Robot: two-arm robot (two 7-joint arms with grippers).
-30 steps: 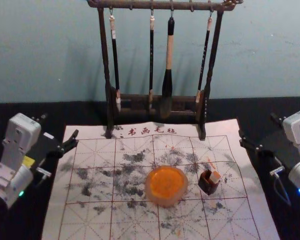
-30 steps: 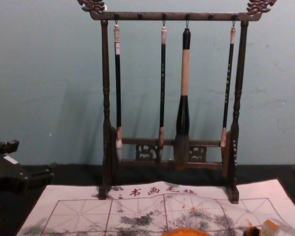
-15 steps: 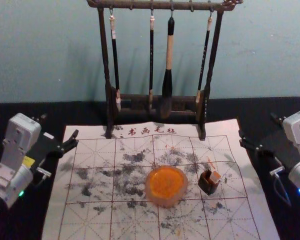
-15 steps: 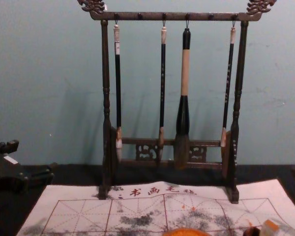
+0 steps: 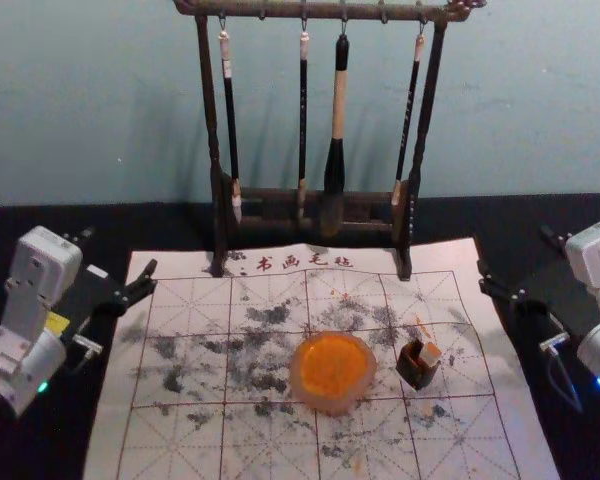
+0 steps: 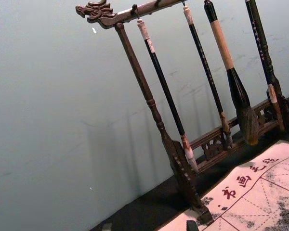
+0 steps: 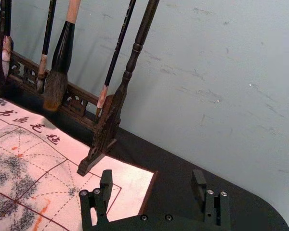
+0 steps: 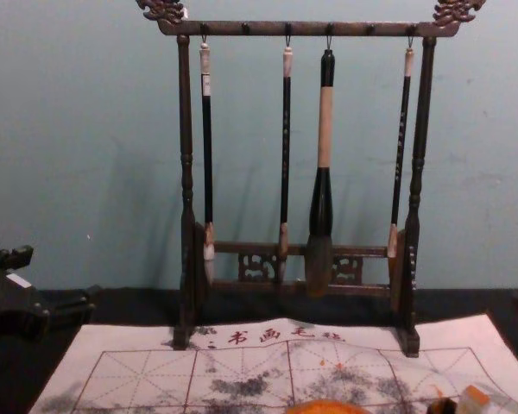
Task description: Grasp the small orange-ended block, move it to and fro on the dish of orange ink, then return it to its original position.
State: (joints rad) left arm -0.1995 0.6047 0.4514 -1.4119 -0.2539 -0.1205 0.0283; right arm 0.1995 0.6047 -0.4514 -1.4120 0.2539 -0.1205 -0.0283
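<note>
1. Two arms idle, claws angled toward the back wall. My left claw [image 5: 120, 250]: left of head frame, spread wide.
2. My right claw [image 5: 514, 249]: right of frame, spread wide too.
3. Orange-ended block [image 5: 432, 354]: lower right of centre, at the small dark holder [image 5: 416, 374], can't tell how deep. Ink dish [image 5: 332, 372] near it.
4. Mat [image 5: 435, 262]: red "书画毛毡" along top edge.
5. Yellow label [image 5: 56, 323] on left arm: unreadable.

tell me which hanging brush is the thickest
The third brush from the left on the rack, in the head view: pale wooden handle section, and the widest bristle head of the four.
</note>
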